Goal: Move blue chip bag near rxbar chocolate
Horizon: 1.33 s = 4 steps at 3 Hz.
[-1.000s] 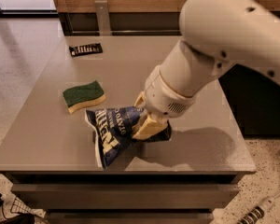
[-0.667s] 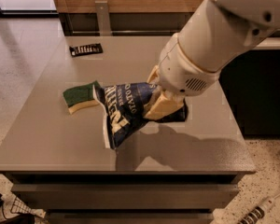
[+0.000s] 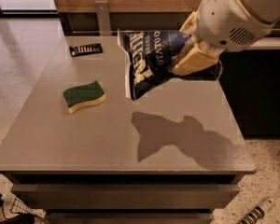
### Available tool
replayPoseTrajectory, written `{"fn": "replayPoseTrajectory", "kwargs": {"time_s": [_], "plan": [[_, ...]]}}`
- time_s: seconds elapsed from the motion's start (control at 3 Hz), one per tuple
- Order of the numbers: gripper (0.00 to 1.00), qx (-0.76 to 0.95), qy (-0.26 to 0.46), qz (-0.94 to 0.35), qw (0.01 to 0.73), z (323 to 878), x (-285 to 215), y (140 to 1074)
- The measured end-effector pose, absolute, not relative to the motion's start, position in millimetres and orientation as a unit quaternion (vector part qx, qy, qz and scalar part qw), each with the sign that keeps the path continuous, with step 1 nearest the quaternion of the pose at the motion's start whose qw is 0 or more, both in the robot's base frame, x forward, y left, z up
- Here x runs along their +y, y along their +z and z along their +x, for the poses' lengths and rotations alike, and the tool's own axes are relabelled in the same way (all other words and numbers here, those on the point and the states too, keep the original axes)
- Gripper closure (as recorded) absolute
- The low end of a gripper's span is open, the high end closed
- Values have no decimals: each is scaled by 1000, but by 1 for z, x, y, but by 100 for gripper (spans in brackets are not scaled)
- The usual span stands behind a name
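Note:
My gripper (image 3: 189, 50) is shut on the blue chip bag (image 3: 149, 59), a crinkly navy foil bag with white lettering. It holds the bag in the air above the grey table (image 3: 84, 134); the bag's shadow falls on the tabletop below. The cream fingers (image 3: 193, 59) clamp the bag's right end and the bag hangs out to the left. The rxbar chocolate (image 3: 86, 49), a small flat black wrapper with white print, lies at the table's far left corner, left of the bag and apart from it.
A green-and-yellow sponge (image 3: 84, 96) lies on the left part of the table. A grey upright post (image 3: 102, 17) stands behind the table's far edge. A dark cabinet stands to the right. Cables lie on the floor at the lower corners.
My gripper has lifted the blue chip bag off the tabletop and carried it up and toward the far side, closer to the rxbar. The sponge and the rxbar have not moved.

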State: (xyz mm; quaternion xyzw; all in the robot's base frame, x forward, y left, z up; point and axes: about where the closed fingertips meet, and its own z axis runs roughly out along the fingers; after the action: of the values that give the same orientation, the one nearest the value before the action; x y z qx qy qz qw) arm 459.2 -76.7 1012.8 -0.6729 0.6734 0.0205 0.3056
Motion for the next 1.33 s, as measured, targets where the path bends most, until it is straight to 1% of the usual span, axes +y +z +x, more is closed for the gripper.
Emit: {"fn": "replayPoseTrajectory", "kwargs": {"time_s": [0.33,0.67,1.0,1.33], "plan": [[100,666,6,-652,363,501,-95,1044],[100,649,3,-647,400,538,-97,1063],[100,649,3,-647,400,538,-97,1063],[100,663,-2,-644,382,584,-108,1059]]}}
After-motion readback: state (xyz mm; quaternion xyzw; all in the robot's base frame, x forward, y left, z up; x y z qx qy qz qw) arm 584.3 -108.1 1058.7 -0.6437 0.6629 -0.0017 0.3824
